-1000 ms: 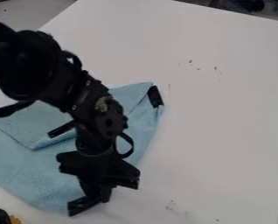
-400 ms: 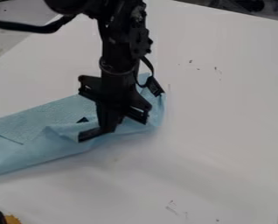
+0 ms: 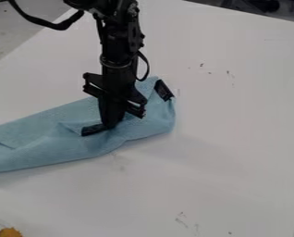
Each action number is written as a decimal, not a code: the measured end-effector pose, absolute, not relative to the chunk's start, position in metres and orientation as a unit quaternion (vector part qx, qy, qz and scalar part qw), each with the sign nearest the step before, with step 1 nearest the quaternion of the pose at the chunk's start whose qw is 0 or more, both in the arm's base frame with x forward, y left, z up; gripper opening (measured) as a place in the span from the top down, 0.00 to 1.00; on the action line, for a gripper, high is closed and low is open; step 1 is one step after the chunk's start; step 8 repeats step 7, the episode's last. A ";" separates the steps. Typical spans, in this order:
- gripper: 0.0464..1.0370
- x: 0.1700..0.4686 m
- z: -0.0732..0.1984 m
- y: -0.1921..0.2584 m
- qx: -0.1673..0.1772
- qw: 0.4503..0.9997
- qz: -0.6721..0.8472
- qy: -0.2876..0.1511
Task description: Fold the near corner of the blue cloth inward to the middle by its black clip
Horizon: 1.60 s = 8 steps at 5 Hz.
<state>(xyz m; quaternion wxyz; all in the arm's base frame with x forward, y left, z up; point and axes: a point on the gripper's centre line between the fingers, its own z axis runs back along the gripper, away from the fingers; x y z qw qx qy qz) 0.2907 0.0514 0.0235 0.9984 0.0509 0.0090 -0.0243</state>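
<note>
The black gripper [image 3: 104,126] hangs down left of the view's middle, shut on a black clip at a corner of the light blue cloth [image 3: 57,141]. Its tips lie against the upper layer, and wrinkles spread from them. The cloth is a long, folded strip that runs from the left edge to a rounded right end, with a black tag [image 3: 163,90] at its upper right corner. What lies between the layers is hidden.
The white table [image 3: 223,139] extends around the cloth and bears small dark marks. An orange toothed object [image 3: 10,232] with a black part beside it is at the bottom left corner. Dark items stand beyond the table's far edge.
The gripper has moved up the view and slightly right, and the cloth's near part has come with it, folding over into a narrower strip. More white table shows in front.
</note>
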 end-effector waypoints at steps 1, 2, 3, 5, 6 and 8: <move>0.97 0.300 0.017 0.061 0.048 0.998 -0.026 0.009; 0.83 0.303 0.018 0.067 0.057 0.998 -0.025 -0.002; 0.58 0.305 0.025 0.074 0.078 0.997 -0.026 -0.010; 0.04 0.331 0.046 0.111 0.102 0.992 -0.026 -0.067; 0.03 0.345 0.050 0.127 0.103 0.991 -0.040 -0.079; 0.04 0.344 0.052 0.128 0.105 0.991 -0.032 -0.078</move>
